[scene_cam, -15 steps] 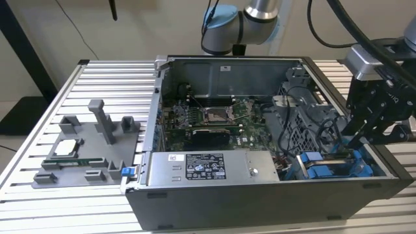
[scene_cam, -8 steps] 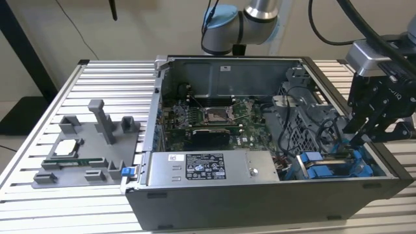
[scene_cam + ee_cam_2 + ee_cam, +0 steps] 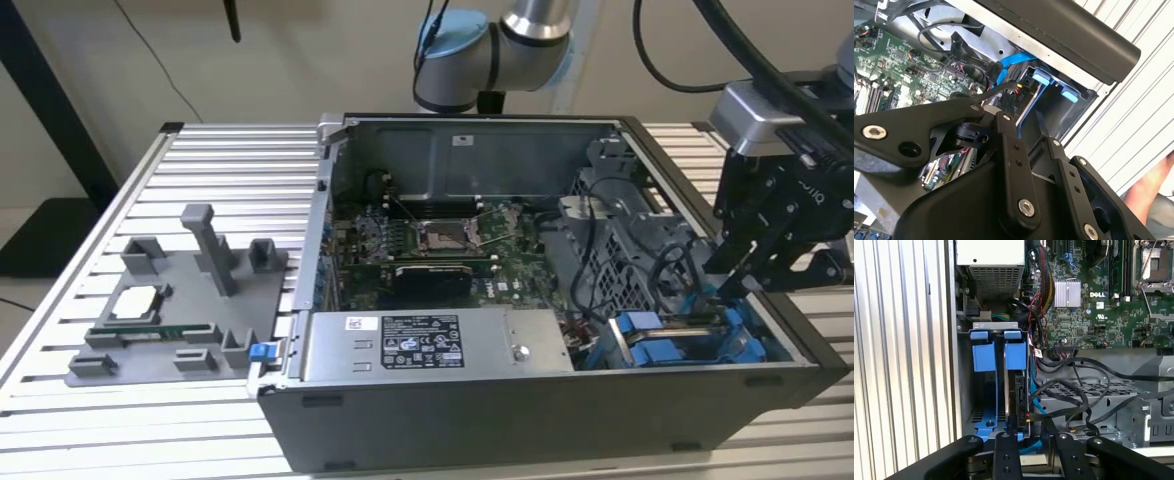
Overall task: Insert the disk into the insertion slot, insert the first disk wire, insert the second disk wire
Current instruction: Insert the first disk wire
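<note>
While the gripper (image 3: 761,275) hovers close, dark grey insertion slot (image 3: 999,326), blue tabs (image 3: 984,356).

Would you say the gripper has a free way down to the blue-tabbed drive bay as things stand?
Probably yes. The gripper hangs just above the insertion slot in the exterior view, with nothing seen between them. Black cables loop beside the bay and might brush it on the way down.
</note>
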Controlling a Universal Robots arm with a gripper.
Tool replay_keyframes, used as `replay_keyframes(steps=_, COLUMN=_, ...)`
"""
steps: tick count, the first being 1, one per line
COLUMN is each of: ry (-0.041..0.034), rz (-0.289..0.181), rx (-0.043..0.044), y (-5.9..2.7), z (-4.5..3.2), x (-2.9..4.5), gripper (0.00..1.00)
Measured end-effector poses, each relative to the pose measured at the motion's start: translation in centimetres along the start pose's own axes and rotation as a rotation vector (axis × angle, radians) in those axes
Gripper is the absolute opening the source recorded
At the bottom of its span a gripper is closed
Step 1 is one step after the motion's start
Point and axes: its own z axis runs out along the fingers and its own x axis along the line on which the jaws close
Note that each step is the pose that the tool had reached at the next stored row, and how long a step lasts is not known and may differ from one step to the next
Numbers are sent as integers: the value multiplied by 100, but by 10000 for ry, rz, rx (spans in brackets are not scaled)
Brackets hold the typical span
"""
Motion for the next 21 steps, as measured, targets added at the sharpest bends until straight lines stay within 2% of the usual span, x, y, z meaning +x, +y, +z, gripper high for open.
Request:
replay_keyframes(steps=7, ry=-11, rz=-1, rx=-3, y=-7, z=3, x=0, gripper=100)
replay_keyframes(steps=15, ry=-346, rz=2, rx=15, y=-54, z=-5, x=-13, gripper=100)
replay_keyframes(steps=21, ry=-438, rz=0, rx=37, y=-56, z=-3, x=-26, gripper=100)
